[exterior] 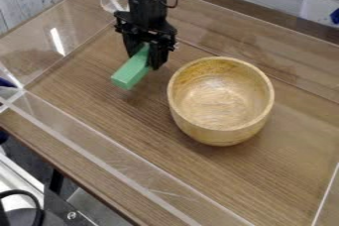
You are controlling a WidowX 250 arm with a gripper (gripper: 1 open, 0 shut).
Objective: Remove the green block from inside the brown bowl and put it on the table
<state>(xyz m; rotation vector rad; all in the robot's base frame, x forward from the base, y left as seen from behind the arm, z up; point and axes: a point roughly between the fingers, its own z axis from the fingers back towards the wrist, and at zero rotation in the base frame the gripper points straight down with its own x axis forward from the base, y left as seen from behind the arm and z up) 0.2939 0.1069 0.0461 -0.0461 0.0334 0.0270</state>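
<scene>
The green block (130, 70) hangs tilted just above the table (93, 121), left of the brown bowl (220, 99). My black gripper (146, 54) comes down from the back and is shut on the block's upper end. The block's lower end is close to the tabletop; I cannot tell whether it touches. The bowl is round, light wood with a thick rim, and nothing lies in it.
Low clear acrylic walls (54, 42) edge the tabletop on the left, front and back. A white object (318, 2) sits beyond the back right wall.
</scene>
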